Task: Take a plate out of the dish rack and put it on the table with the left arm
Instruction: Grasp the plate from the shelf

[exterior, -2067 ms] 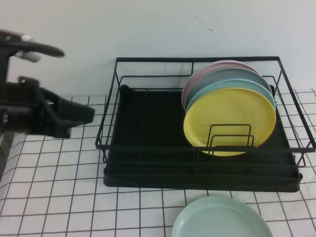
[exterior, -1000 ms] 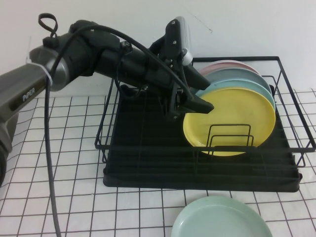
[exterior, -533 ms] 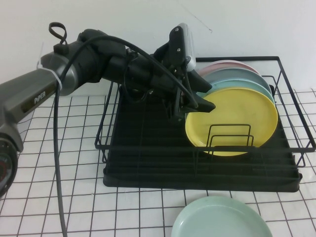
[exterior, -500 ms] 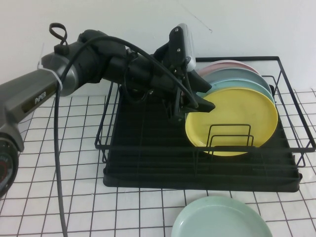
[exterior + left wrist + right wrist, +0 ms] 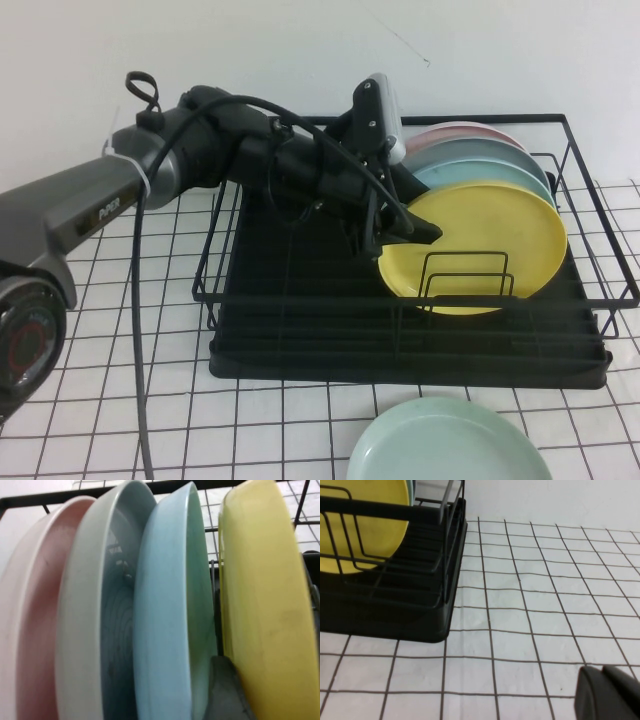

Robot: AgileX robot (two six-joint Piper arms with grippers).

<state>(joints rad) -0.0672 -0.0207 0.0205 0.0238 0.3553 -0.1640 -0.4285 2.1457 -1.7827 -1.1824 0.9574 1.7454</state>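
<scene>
White desk [image 5: 120, 400] with a thin black grid is seen below a plain pale wall. A black wire dish rack [image 5: 590, 340] with a ribbed tray base is set on it, toward the right. Four plates are stood on edge in the rack's right half: a pink plate [image 5: 455, 130] at the back, then a grey-blue plate [image 5: 480, 150], a light blue plate [image 5: 455, 175], and the yellow plate [image 5: 480, 235] at the front, leaned against the wire dividers. A mint green plate [image 5: 450, 445] is laid flat on the desk in front of the rack.

The left arm [image 5: 200, 165] is stretched from the left across the rack, with its left gripper [image 5: 415, 215] placed at the yellow plate's upper left edge. One dark finger is seen in front of the yellow rim, and the left wrist view shows a dark finger [image 5: 225, 690] in the gap between the yellow and light blue plates; the jaws are spread astride the rim, and whether they press it cannot be told.

Of the right gripper [image 5: 607, 692], only a dark tip is shown, low over the desk to the right of the rack; its jaws are closed on nothing.
</scene>
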